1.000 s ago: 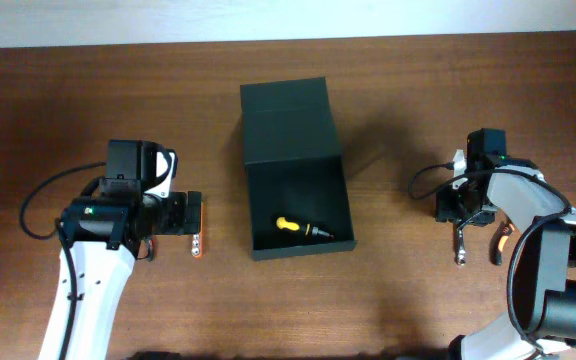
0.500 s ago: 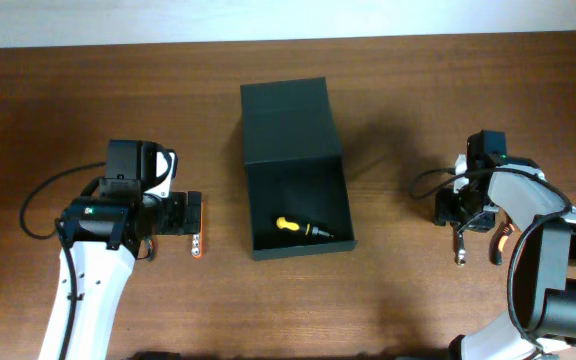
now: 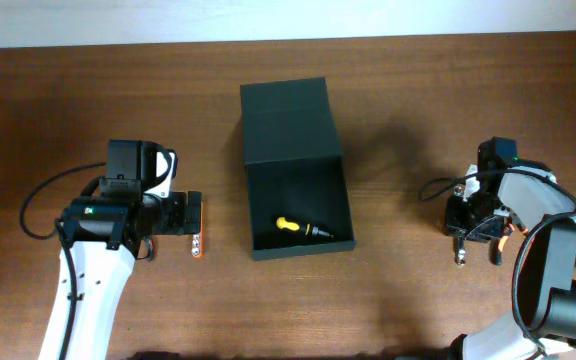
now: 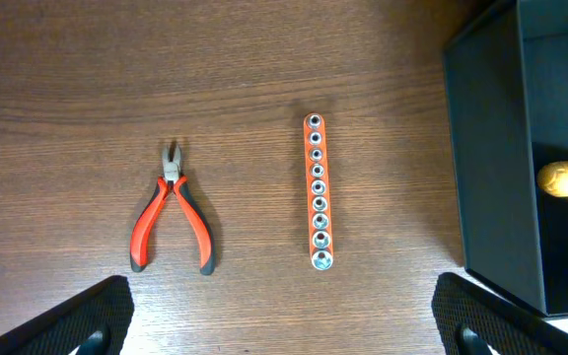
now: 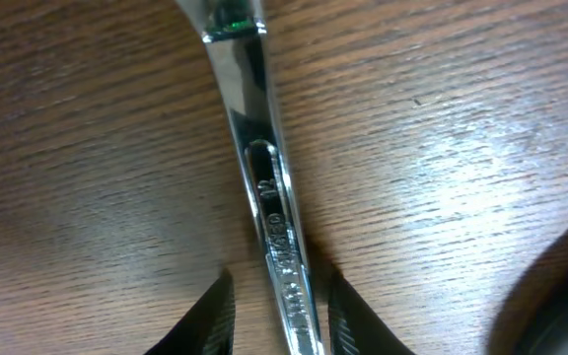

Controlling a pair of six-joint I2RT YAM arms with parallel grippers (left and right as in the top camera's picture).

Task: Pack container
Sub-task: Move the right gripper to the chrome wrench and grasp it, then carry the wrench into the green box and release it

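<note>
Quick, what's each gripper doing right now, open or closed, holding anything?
Left gripper: open, holding nothing.
Right gripper: open, straddling the wrench, not clamped on it yet.

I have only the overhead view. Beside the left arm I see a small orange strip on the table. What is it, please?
Observer: The left wrist view shows an orange socket rail, lying flat on the table.
Operator: Is something hidden under this arm?
Observer: Yes, pliers with red handles lie beside the rail, on the side away from the box, not touching it.
Operator: And what is under the right arm?
Observer: The right wrist view shows a shiny wrench lying between the right jaws, which stand apart on either side of it.
</note>
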